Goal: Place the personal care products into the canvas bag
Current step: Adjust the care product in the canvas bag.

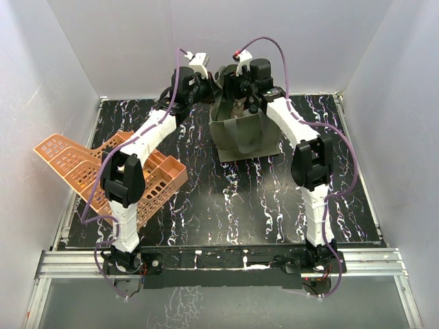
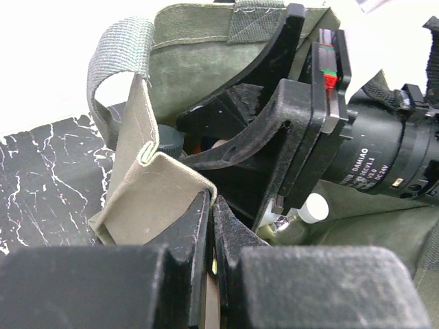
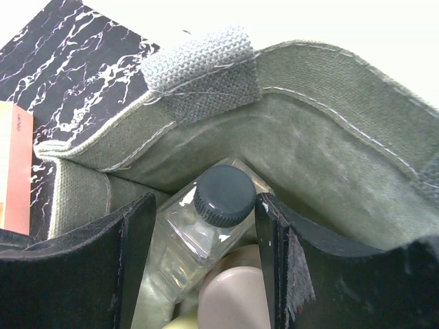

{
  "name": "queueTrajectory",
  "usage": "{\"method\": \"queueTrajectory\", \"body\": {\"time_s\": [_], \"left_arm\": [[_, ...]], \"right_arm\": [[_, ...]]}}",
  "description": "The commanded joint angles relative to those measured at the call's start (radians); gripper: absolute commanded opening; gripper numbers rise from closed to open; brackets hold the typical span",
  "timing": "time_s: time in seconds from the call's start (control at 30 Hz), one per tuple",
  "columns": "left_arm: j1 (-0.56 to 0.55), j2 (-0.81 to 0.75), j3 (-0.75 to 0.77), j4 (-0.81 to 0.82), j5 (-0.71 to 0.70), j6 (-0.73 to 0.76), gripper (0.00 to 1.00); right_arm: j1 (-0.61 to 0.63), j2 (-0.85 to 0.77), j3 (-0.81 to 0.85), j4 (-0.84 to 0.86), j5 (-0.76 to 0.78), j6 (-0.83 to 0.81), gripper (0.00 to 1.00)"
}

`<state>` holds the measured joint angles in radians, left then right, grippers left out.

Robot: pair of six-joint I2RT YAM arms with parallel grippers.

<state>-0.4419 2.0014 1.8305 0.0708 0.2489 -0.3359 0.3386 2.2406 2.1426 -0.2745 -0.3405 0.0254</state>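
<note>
The black marbled bench (image 1: 260,205) carries an olive canvas bag (image 1: 243,137) at its far middle, standing open. Orange lattice baskets (image 1: 68,161) lie at the left edge, well apart from the bag. My right claw (image 3: 204,233) is lowered inside the bag with its jaws spread. A clear bottle (image 3: 185,240) with a ribbed black cap lies tilted between them. The cap sits just beside the right finger, with a gap on the left. A pale tan bottle (image 3: 233,288) lies beside it, lower in the bag. My left claw (image 2: 211,205) is pressed together, pinching the bag's folded rim. A small white cap (image 2: 315,205) shows inside.
</note>
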Motion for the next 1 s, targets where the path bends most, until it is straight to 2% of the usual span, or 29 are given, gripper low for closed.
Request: {"method": "queueTrajectory", "body": {"time_s": [0.0, 0.13, 0.37, 0.6, 0.83, 0.97], "left_arm": [[-0.014, -0.126, 0.003, 0.11, 0.117, 0.008, 0.0], [-0.014, -0.133, -0.01, 0.121, 0.113, 0.016, 0.0], [-0.014, -0.139, -0.008, 0.107, 0.026, 0.025, 0.0], [-0.014, -0.134, -0.001, 0.093, -0.033, 0.037, 0.0], [-0.014, -0.131, 0.003, 0.092, -0.044, 0.038, 0.0], [-0.014, -0.135, 0.0, 0.086, -0.018, 0.028, 0.0]], "right_arm": [[-0.001, -0.01, -0.011, 0.04, -0.031, 0.024, 0.62], [-0.001, -0.009, -0.022, 0.056, -0.089, 0.019, 0.57], [-0.004, -0.01, -0.011, 0.04, -0.138, -0.012, 0.32], [-0.001, -0.011, 0.013, -0.027, -0.192, -0.109, 0.17], [0.004, -0.016, 0.031, -0.124, -0.207, -0.186, 0.1], [0.002, -0.017, 0.052, -0.068, -0.166, -0.159, 0.09]]}}
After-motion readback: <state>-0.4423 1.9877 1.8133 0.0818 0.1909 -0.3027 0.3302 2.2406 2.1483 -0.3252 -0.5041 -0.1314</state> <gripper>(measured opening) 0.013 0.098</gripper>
